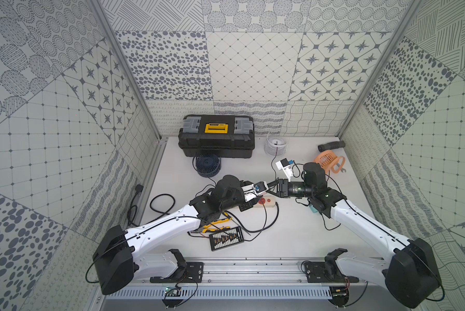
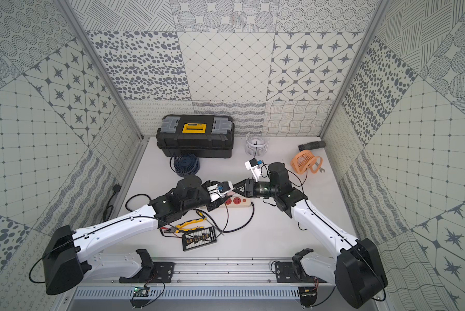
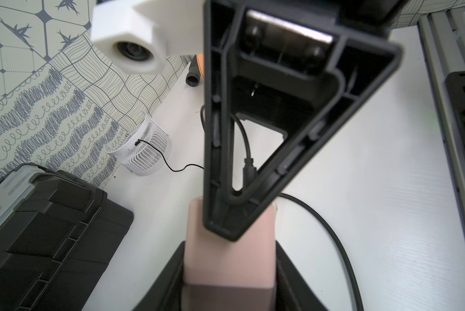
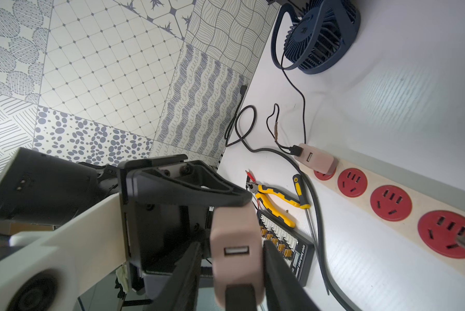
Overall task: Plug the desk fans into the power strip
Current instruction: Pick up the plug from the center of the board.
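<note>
A white worktop sits boxed in on three sides by panels papered in a grey-on-cream patchwork: behind it the back wall shows diamonds, blotches, stars and wavy lines, and the left wall and right wall flanking it repeat such prints. A left post and a right post of bare aluminium rise from the worktop's rear corners, while an aluminium rail runs along its front edge with a slotted duct just beyond. Soft, even light falls on the worktop.
</note>
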{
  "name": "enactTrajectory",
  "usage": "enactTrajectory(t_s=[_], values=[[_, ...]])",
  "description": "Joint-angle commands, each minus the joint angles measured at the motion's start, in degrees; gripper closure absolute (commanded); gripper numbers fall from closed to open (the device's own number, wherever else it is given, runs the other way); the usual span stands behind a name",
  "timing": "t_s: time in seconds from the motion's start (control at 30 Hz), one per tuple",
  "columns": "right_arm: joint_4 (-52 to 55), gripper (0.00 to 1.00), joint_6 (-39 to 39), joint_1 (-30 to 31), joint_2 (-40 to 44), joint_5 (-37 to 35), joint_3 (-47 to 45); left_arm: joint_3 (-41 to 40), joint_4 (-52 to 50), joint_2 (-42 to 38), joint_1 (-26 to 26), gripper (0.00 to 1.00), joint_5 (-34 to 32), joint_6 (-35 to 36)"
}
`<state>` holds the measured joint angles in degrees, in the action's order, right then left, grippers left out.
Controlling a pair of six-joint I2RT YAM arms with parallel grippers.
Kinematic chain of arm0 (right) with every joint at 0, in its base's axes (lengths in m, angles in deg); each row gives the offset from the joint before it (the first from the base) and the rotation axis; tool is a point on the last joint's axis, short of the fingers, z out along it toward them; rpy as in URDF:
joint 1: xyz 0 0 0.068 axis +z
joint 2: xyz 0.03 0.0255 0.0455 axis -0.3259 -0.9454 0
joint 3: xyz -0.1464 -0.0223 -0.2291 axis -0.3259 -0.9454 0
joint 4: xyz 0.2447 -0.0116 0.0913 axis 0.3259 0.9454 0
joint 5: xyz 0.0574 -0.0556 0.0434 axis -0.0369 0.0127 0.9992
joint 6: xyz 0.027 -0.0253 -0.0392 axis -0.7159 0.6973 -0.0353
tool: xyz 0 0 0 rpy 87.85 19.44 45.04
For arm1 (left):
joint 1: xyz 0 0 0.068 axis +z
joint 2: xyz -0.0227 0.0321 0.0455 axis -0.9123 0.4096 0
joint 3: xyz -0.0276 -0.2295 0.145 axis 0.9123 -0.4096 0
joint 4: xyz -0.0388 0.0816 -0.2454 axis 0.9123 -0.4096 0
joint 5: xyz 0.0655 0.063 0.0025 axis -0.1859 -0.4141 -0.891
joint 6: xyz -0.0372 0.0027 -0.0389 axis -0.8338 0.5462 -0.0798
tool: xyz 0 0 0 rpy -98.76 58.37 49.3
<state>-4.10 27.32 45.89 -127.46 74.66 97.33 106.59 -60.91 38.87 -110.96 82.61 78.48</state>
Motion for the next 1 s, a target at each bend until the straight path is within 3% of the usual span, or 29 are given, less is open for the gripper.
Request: enactTrajectory(t_s=[0.0, 0.3, 0.53, 0.6, 0.73, 0.87, 0.97], values=[[-1.8, 0.62, 1.3, 0.3, 0.0, 2.2, 0.8, -0.1, 4.3, 0.4, -0.3, 0.7, -0.6, -0.5], [-3.6, 0.63, 0.8, 0.6, -2.2, 4.4, 0.8, -0.3, 5.1, 0.4, -0.4, 0.7, -0.3, -1.0], [-4.8, 0.84, 2.1, 0.7, -1.4, 3.7, 0.3, -1.0, 5.3, 0.8, -0.4, 0.7, -0.4, -1.1], [-4.7, 0.86, 4.1, 0.6, -1.2, 3.7, 0.4, -1.0, 4.8, 0.6, -0.3, 0.62, -0.8, -2.9], [2.4, 0.88, 16.2, 0.7, 0.1, -0.1, 2.2, -1.4, 3.5, -1.8, -0.3, 0.31, -4.0, -12.1], [8.7, 0.88, 30.9, 0.6, 0.6, -6.0, 4.0, -3.1, 0.3, -6.5, 0.5, 0.23, -8.4, -23.7], [14.0, 0.87, 41.4, 0.9, -0.6, -12.5, 6.8, -6.0, -3.5, -10.0, 5.1, 0.22, -5.2, -34.2]])
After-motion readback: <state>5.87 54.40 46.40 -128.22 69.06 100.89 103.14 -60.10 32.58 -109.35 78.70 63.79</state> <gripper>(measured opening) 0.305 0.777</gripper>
